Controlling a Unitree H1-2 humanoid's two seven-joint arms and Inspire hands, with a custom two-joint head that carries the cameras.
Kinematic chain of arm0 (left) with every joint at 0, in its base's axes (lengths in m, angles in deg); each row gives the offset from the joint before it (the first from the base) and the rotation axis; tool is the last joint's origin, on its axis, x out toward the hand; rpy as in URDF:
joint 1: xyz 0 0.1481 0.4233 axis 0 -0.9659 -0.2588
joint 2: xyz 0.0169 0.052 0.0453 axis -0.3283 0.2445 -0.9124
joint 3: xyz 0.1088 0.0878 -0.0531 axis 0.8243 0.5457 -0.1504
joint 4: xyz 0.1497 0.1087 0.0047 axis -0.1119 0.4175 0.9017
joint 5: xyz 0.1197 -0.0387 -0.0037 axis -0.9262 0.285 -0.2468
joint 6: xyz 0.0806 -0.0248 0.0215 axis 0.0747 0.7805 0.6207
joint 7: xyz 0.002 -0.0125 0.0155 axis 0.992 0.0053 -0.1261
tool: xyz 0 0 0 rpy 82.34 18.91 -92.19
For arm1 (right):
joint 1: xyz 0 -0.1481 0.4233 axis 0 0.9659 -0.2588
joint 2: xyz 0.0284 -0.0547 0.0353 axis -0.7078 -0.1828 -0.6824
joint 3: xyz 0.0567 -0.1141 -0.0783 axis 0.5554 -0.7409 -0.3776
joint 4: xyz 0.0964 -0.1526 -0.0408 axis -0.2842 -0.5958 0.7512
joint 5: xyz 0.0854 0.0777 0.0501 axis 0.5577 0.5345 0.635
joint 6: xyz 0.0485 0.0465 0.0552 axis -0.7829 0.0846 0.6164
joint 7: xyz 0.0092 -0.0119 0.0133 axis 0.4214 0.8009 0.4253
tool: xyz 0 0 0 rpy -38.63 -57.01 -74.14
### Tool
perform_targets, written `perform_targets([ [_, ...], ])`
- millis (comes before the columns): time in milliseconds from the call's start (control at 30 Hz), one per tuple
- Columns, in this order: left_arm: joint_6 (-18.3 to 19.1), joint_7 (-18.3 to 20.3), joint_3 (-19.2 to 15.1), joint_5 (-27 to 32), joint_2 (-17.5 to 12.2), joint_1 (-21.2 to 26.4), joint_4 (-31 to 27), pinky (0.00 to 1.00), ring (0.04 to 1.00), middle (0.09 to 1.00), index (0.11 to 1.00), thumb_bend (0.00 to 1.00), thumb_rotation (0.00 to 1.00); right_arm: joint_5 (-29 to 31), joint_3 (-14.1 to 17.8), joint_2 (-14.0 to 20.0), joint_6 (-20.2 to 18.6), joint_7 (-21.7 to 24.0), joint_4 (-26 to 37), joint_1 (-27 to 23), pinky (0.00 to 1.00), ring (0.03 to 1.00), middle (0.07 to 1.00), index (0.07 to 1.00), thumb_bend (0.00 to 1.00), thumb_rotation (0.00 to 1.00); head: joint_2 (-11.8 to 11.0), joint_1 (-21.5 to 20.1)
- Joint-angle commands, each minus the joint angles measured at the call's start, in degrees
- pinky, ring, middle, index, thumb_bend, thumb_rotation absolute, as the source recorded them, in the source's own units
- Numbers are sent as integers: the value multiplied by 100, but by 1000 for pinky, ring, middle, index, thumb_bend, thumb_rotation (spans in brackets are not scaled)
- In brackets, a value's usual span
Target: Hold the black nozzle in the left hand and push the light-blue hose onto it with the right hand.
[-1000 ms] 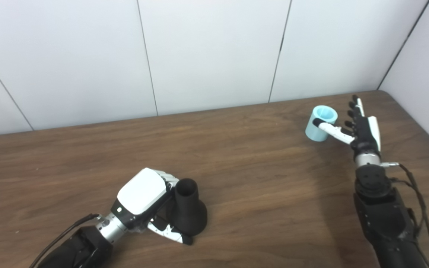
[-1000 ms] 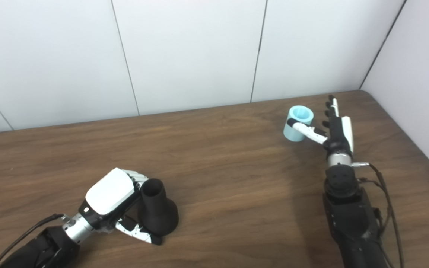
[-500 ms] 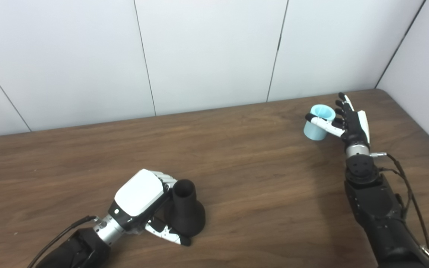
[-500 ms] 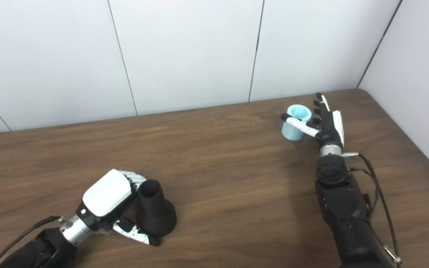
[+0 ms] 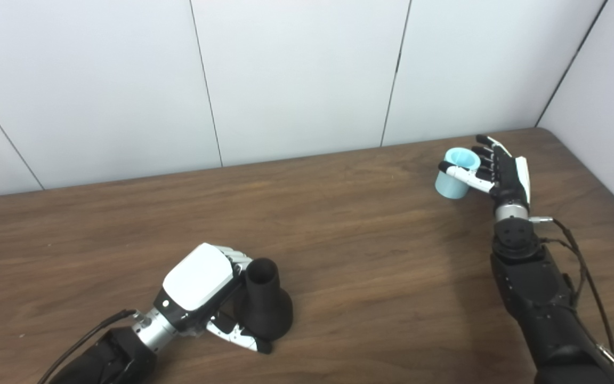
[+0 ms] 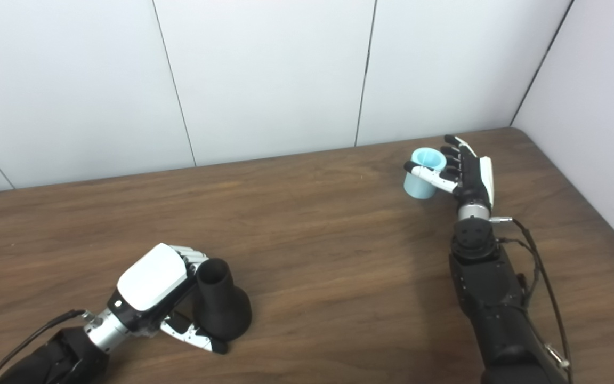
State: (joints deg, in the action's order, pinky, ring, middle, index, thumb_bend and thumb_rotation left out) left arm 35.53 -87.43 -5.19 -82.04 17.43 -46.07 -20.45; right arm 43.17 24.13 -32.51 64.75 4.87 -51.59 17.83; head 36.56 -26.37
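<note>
The black nozzle (image 5: 264, 306) stands upright on the wooden table (image 5: 371, 256) at the front left, wide base down. My left hand (image 5: 200, 290) is shut on it, fingers wrapped behind its neck and thumb at the front of its base. The light-blue hose (image 5: 453, 178), a short open tube, stands at the far right of the table. My right hand (image 5: 499, 170) is at it, with the thumb across its front and the fingers slightly bent beside its right side. Both also show in the right eye view: the nozzle (image 6: 221, 304) and the hose (image 6: 423, 178).
White wall panels (image 5: 296, 80) rise right behind the table's far edge, and a side wall (image 5: 605, 96) closes the right. The table's rounded far right corner (image 5: 547, 133) lies just beyond my right hand. Bare wood lies between the two hands.
My right hand has moved a little closer to the hose, and its fingers have curled from straight to slightly bent beside it. My left hand and the nozzle have not moved. The camera shifted slightly.
</note>
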Motion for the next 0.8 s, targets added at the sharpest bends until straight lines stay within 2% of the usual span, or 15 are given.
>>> perform_targets([
  [0,-3,180,95,-141,-245,-33,103,407,444,439,509,504,0,-5,-89,96,-124,147,77,-76,715,757,769,791,1000,357,-1,0],
  [200,-3,162,132,-95,-254,-17,95,409,445,438,508,504,0,35,-206,131,-375,337,214,18,710,758,773,782,1000,307,-8,18],
  [467,-3,143,120,-159,-190,-8,136,411,444,437,509,504,0,97,-309,176,-205,499,241,133,703,745,757,776,1000,298,-47,107],
  [633,2,135,110,-233,-138,-15,166,395,434,427,511,503,0,75,-417,186,-338,607,462,236,702,738,739,776,1000,297,-58,153],
  [767,8,188,80,-283,-120,-33,157,399,439,428,508,503,0,83,-489,174,-413,649,548,288,692,731,732,766,1000,258,-54,181],
])
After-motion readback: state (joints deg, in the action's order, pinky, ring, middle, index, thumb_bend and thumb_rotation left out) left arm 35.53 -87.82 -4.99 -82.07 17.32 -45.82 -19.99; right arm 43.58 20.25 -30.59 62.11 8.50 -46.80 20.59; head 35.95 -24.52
